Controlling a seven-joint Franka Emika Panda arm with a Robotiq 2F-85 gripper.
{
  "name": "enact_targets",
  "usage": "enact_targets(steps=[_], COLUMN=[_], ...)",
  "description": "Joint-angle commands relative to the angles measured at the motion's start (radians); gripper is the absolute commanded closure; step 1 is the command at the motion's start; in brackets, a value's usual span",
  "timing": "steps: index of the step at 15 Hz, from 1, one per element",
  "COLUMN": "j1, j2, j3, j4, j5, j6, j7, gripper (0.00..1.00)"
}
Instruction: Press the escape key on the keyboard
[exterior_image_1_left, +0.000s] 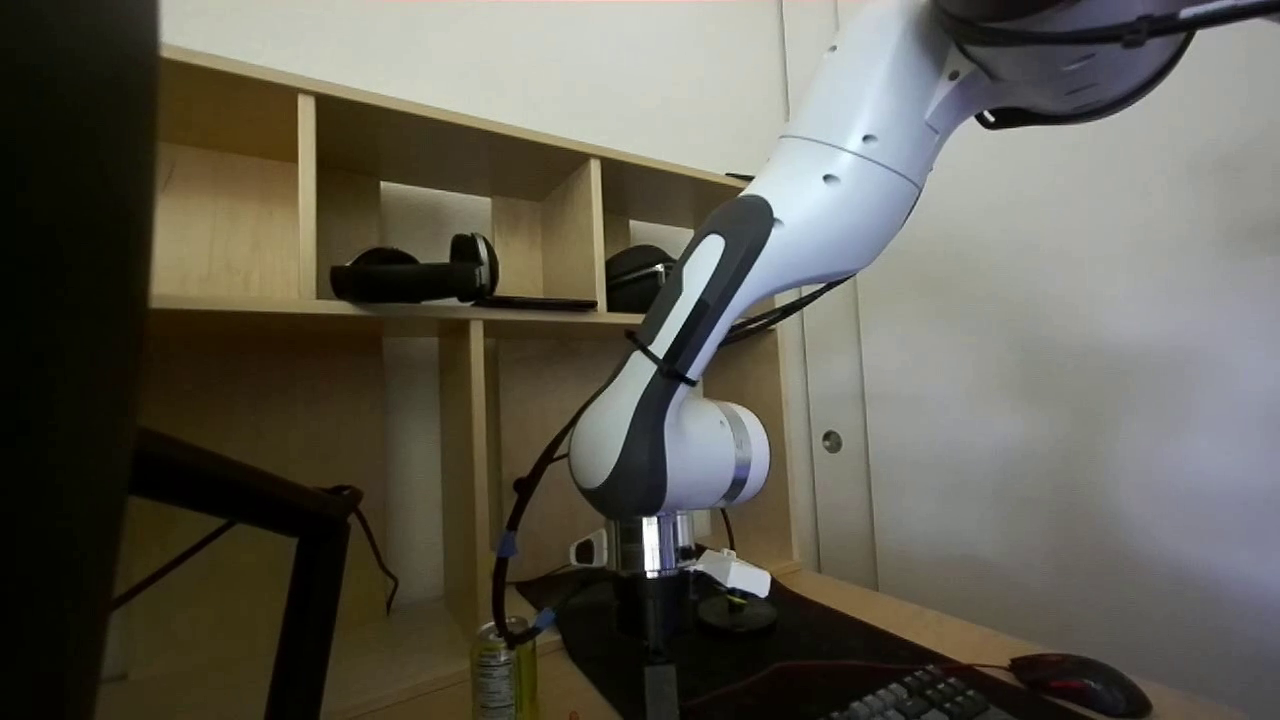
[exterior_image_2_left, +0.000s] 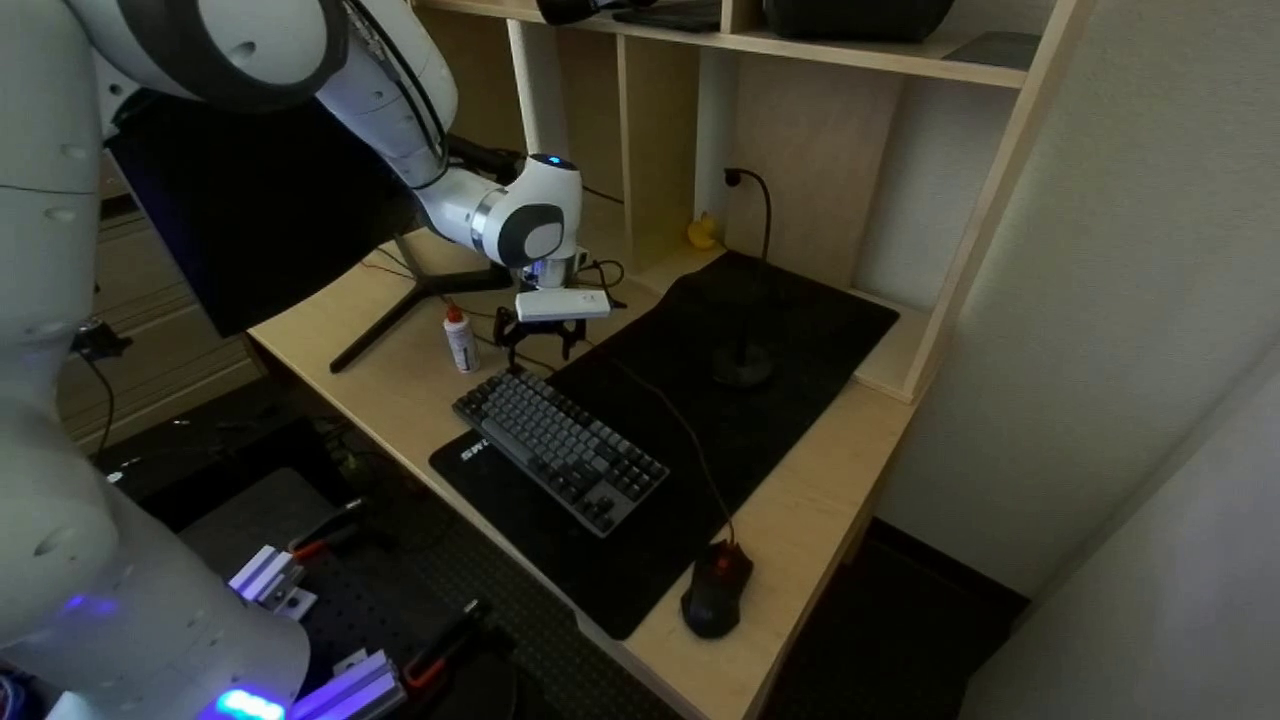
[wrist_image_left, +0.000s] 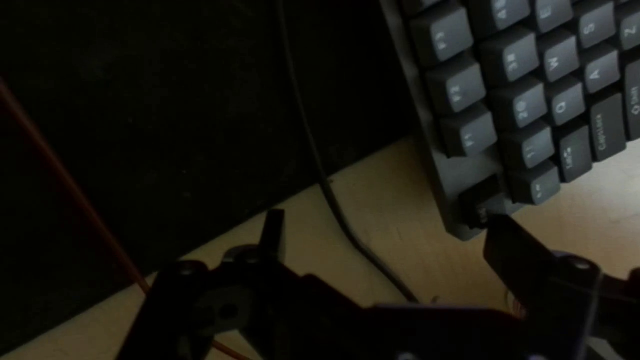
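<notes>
The keyboard (exterior_image_2_left: 560, 440) lies partly on the black desk mat, its far-left corner over bare wood. It also shows in an exterior view (exterior_image_1_left: 915, 700), cut by the bottom edge, and at the upper right of the wrist view (wrist_image_left: 465, 85). The dark escape key (wrist_image_left: 485, 202) is at its corner. My gripper (wrist_image_left: 387, 220) is open with nothing between its fingers. Its right fingertip overlaps the near edge of the escape key; I cannot tell how far the key is pressed. In an exterior view the gripper (exterior_image_2_left: 540, 355) points down, one finger at the keyboard's corner.
A mouse (exterior_image_2_left: 717, 590) lies at the right. A white bottle with a red tip (exterior_image_2_left: 461, 340) stands beside the gripper. A monitor stand (exterior_image_2_left: 420, 295) and a thin stand (exterior_image_2_left: 742, 365) are on the desk. A can (exterior_image_1_left: 500, 675) shows in an exterior view. Cables cross the mat.
</notes>
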Motion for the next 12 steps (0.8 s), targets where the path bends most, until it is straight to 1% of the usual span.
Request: enact_targets(steps=[1,2,3,5,7,8,9,10,11,12], j1=[-0.02,-0.028,-0.042,-0.099,-0.132,-0.147,-0.168,-0.105,-0.107,-0.106], j2=[-0.009,-0.029,-0.053,-0.14,-0.241,-0.286,-0.322,-0.207,-0.244,-0.253], j3=[0.0,0.004,0.013,0.058,0.074,0.077,0.085,0.043,0.038,0.035], j4=[-0.014,-0.034,-0.047,-0.116,-0.192,-0.217,-0.233,-0.14,-0.157,-0.158], j5=[-0.05,-0.054,-0.054,-0.011,0.024,0.052,0.1,0.049,0.062,0.061], j6=[0.003,0.005,-0.022,-0.058,-0.066,-0.075,-0.107,-0.077,-0.089,-0.089], j7=[0.048,0.049,0.035,-0.063,-0.132,-0.164,-0.223,-0.14,-0.156,-0.153], gripper=[0.0,0.0,0.0,0.0,0.0,0.0,0.0,0.0,0.0,0.0])
